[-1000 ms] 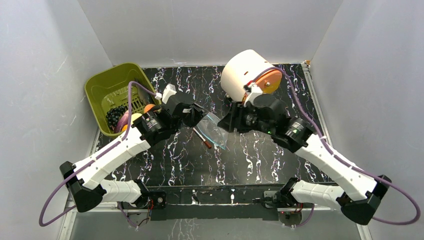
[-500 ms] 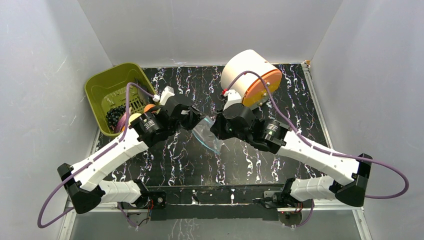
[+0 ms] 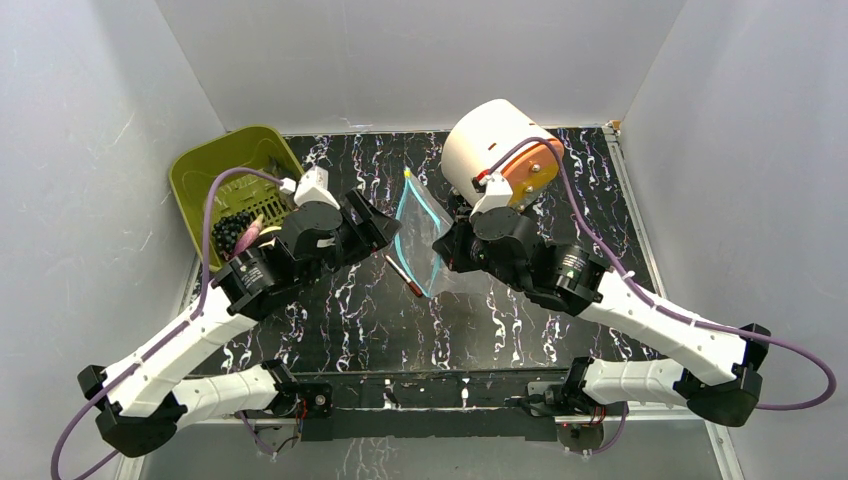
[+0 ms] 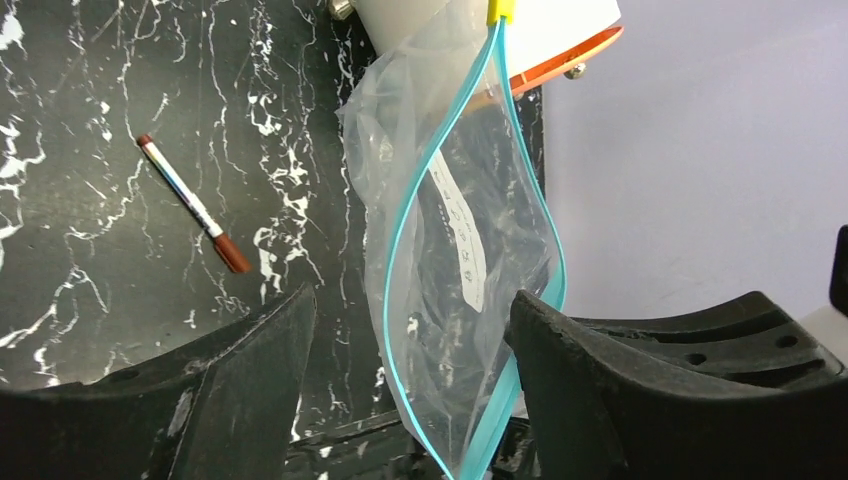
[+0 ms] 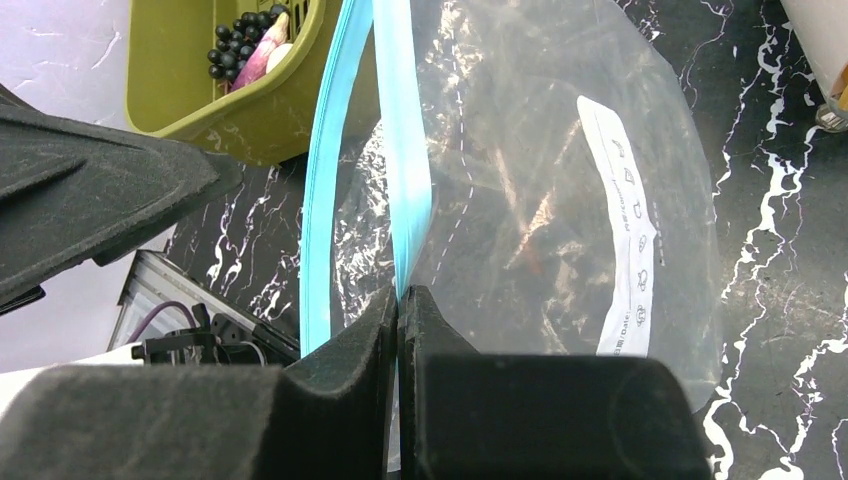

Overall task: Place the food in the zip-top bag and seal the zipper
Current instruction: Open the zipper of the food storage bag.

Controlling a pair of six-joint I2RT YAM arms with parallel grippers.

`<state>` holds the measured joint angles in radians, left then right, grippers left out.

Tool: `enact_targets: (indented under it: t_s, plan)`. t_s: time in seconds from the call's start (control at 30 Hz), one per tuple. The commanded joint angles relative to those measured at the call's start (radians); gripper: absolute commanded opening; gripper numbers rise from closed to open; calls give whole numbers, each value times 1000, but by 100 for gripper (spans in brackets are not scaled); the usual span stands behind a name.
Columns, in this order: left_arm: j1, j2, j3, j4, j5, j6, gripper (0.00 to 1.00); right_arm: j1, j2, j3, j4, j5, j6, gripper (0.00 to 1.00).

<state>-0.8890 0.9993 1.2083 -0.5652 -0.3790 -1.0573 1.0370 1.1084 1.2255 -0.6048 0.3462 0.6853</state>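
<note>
Clear crinkly plastic marked the zip-top bag (image 3: 420, 235), which sat mid-counter between the two arms, its mouth gaping so that the two halves of the teal zipper (image 5: 403, 150) bowed apart into a leaf shape. A yellow slider (image 3: 408, 173) capped the far end of the strip, just beside a white drum with an orange face (image 3: 490, 145). The right end effector (image 5: 398, 300) was clenched on the middle of the zipper, fingers pressed flat with one blue strip pinched between them. The left end effector (image 4: 412, 300) was released, fingers spread wide and gripping nothing. The bag's open mouth showed in the gap between them in the wrist view, though contact could not be told. A white printed label (image 5: 625, 230) showed through the bag's wall. The food (image 3: 235, 232) lay in the olive-green basket (image 3: 195, 170) at the far left corner, well apart from the bag. A dark grape cluster (image 5: 235, 45), a purple piece (image 5: 258, 45) and something pale were visible there. A thin red-tipped pen (image 3: 404, 275) rested on the black marbled counter (image 3: 520, 320), just left of the bag's near end.
</note>
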Motion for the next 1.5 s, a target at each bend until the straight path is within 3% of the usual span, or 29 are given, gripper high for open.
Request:
enact_targets:
  t_s: [0.0,0.2,0.3,0.33,0.47,0.5,0.63,0.87,0.97,1.1,1.27,1.4,1.47]
  plan:
    - [4,-3,-30,-10,-2,116,70,2,-14,-13,53,31,27,0]
    - [5,68,-41,39,6,162,70,3,-22,-37,83,18,39,0]
    - [5,105,-41,64,-11,202,63,3,-25,-53,83,2,51,0]
    - [4,113,-40,69,-19,212,56,3,-26,-60,86,-2,56,0]
    - [5,103,-49,105,-17,243,3,3,-27,-70,64,5,69,2]
    - [4,95,-55,114,-5,250,0,3,-26,-65,53,18,75,7]
    - [5,73,-75,146,42,275,0,3,-2,-13,23,58,73,29]
    - [4,43,-112,195,101,283,0,3,88,70,-4,76,35,32]
    - [5,34,-116,191,103,289,0,3,94,68,-6,97,27,24]
    - [5,30,-79,110,112,360,0,1,86,96,-125,248,29,0]
    - [4,59,-4,-87,44,425,0,-8,23,129,-287,402,73,0]
    - [5,79,7,-126,39,423,0,-8,-27,88,-250,351,72,0]
    - [5,74,-2,-80,92,433,7,-8,-43,54,-192,286,50,0]
